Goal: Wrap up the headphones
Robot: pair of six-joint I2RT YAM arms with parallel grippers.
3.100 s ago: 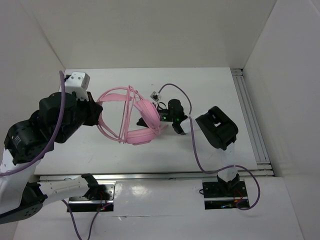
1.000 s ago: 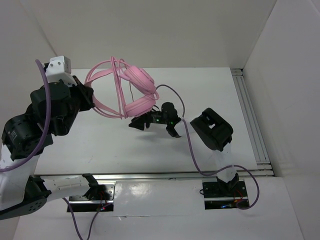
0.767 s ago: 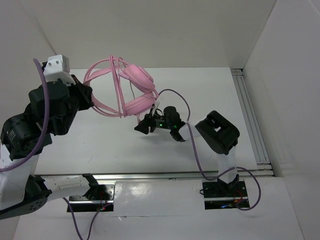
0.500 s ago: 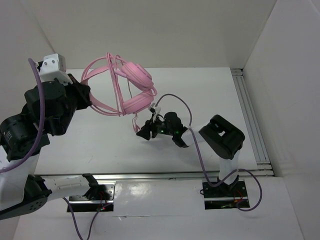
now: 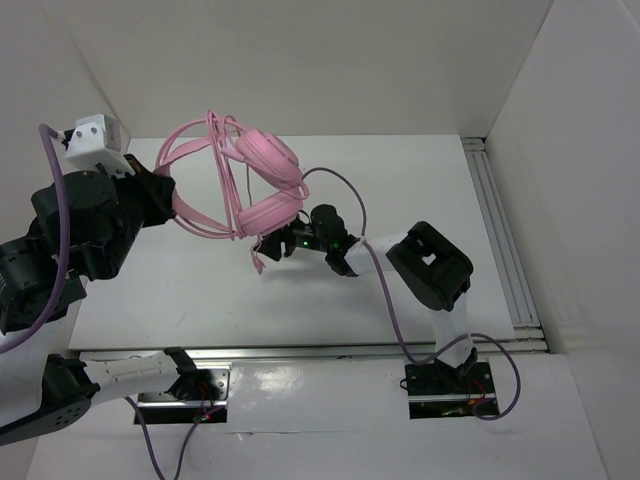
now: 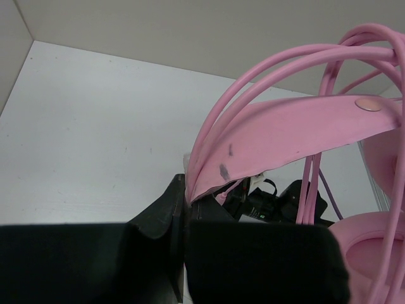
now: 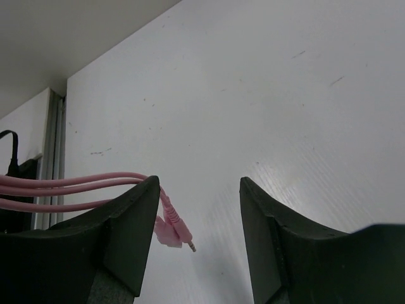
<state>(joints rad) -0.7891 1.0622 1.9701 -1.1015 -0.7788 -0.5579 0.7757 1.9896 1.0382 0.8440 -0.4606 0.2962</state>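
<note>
The pink headphones (image 5: 262, 170) hang in the air above the table. My left gripper (image 5: 166, 196) is shut on the flat headband (image 6: 285, 126), with the fingers pinching its middle. Thin pink cable (image 5: 224, 165) is looped several times across the band. An ear cup (image 6: 373, 253) shows at the lower right of the left wrist view. My right gripper (image 5: 272, 246) is open below the ear cups. In the right wrist view the cable's plug (image 7: 178, 229) dangles just inside the left finger (image 7: 130, 234), with strands (image 7: 76, 187) running off to the left. Nothing is between the jaws (image 7: 197, 190).
The white table (image 5: 420, 180) has white walls at the back and sides. A metal rail (image 5: 500, 230) runs along its right edge. A purple robot cable (image 5: 385, 290) loops from the right arm to its base.
My left arm has carried the headphones slightly left and higher. My right gripper has swung left and up under the ear cups, and the plug end now hangs beside it.
</note>
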